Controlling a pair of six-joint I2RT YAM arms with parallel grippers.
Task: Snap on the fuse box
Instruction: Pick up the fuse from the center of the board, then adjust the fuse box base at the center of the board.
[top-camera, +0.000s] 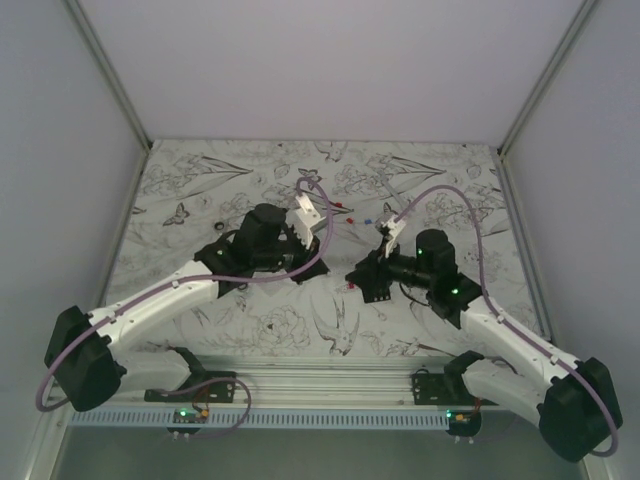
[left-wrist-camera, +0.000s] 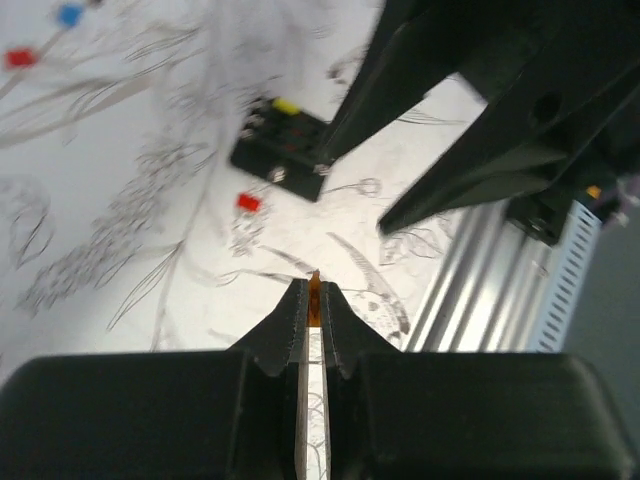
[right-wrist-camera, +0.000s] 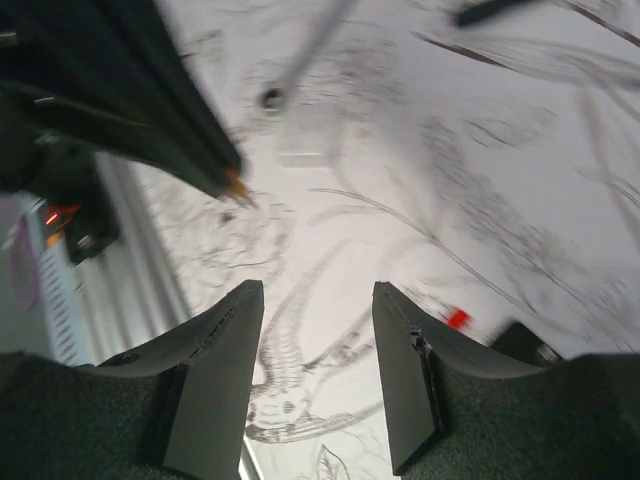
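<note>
The fuse box (left-wrist-camera: 283, 148) is a black square block with a yellow fuse and red fuses in its top. It lies on the patterned mat, just right of my right gripper's fingertips (left-wrist-camera: 345, 140). In the top view it sits under the right gripper (top-camera: 378, 291). My left gripper (left-wrist-camera: 314, 300) is shut on a small amber fuse (left-wrist-camera: 314, 293) and is held above the mat, short of the box. My right gripper (right-wrist-camera: 315, 300) is open and empty. The left gripper's tip with the amber fuse (right-wrist-camera: 237, 185) shows in front of it. A corner of the box (right-wrist-camera: 520, 342) shows at its right.
A loose red fuse (left-wrist-camera: 248, 202) lies on the mat near the box, also in the right wrist view (right-wrist-camera: 457, 319). More red and blue fuses (top-camera: 357, 215) lie farther back. A thin black tool (right-wrist-camera: 490, 10) lies at a distance. The aluminium rail (left-wrist-camera: 480, 280) runs along the near edge.
</note>
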